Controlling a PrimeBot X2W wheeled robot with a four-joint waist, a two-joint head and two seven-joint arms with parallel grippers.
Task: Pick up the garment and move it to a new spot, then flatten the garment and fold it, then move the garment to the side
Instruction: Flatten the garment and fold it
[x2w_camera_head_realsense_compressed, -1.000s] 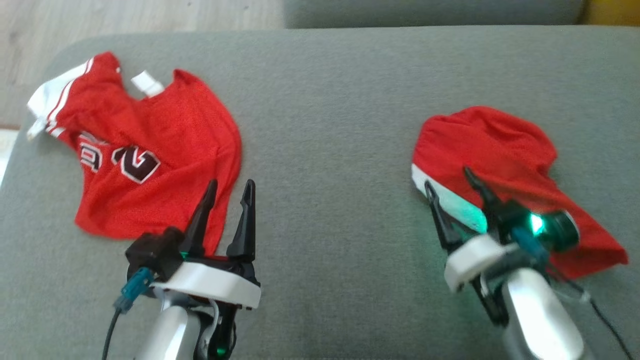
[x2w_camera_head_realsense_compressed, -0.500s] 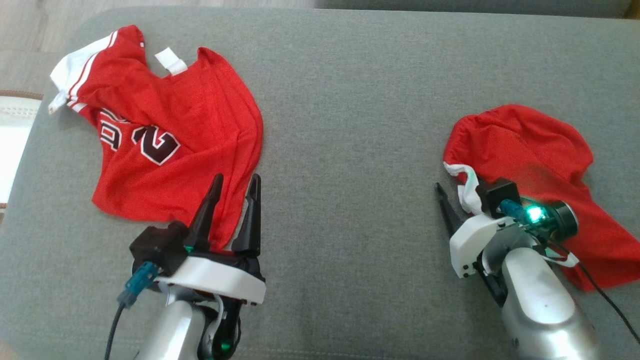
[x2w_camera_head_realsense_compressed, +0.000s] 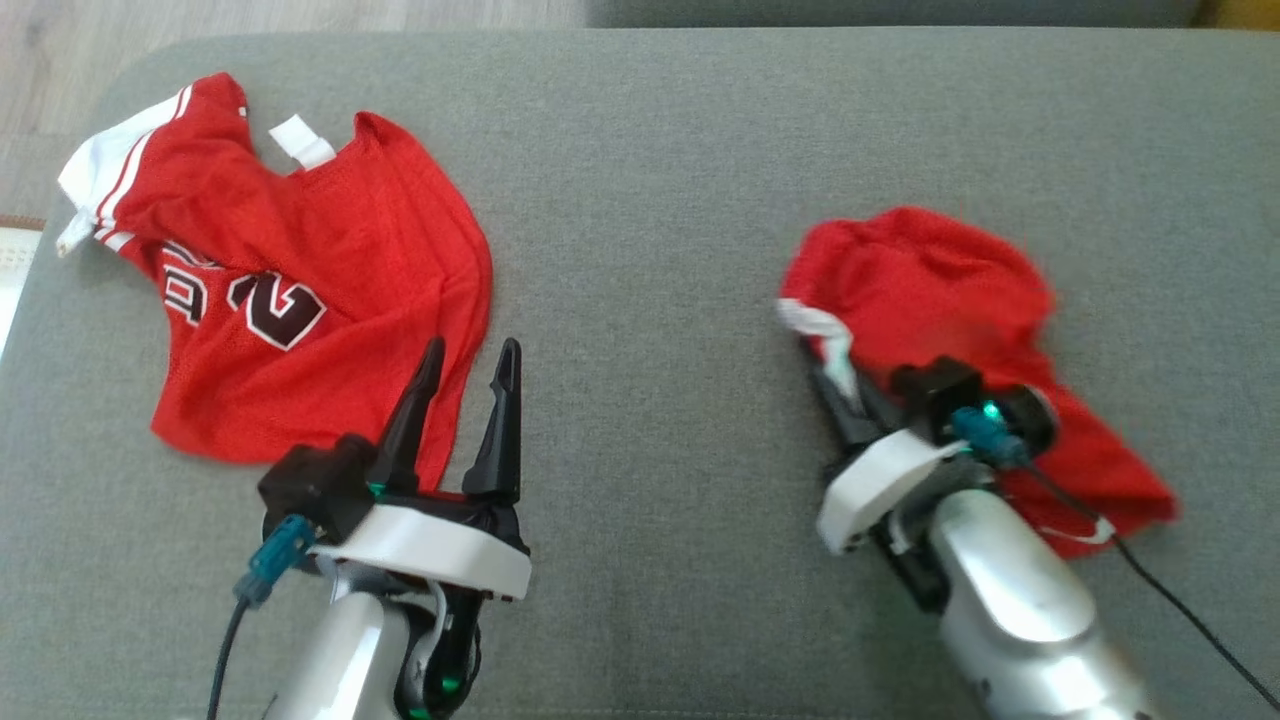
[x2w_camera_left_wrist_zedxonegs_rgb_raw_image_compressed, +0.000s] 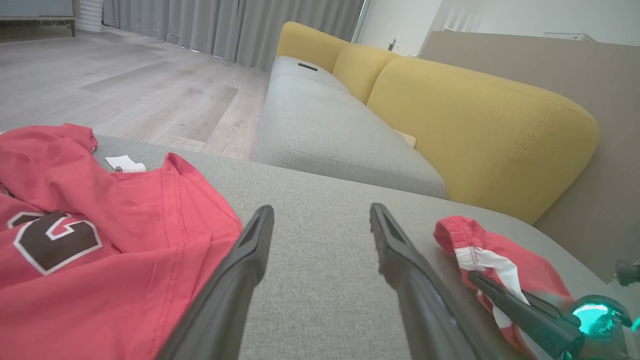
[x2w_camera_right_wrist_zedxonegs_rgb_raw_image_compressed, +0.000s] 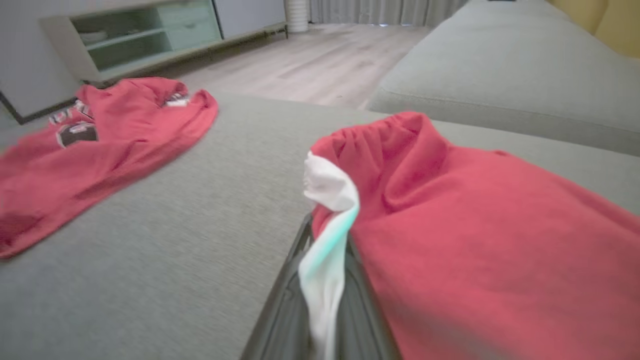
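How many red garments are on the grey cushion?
2. A red jersey with dark numbers lies at the left, near the open left end effector. The red shorts lie at the right, their white trim pinched in the shut right end effector. None seems hidden.

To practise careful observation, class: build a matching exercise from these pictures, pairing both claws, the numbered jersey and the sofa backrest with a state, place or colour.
Things:
1. left claw
2. right claw
3. numbered jersey
4. sofa backrest

Descriptions:
A. yellow
B. shut on the white-striped garment
C. open, gripping nothing
D. lying on the grey cushion, on the robot's left

Pairs: 1-C, 2-B, 3-D, 4-A
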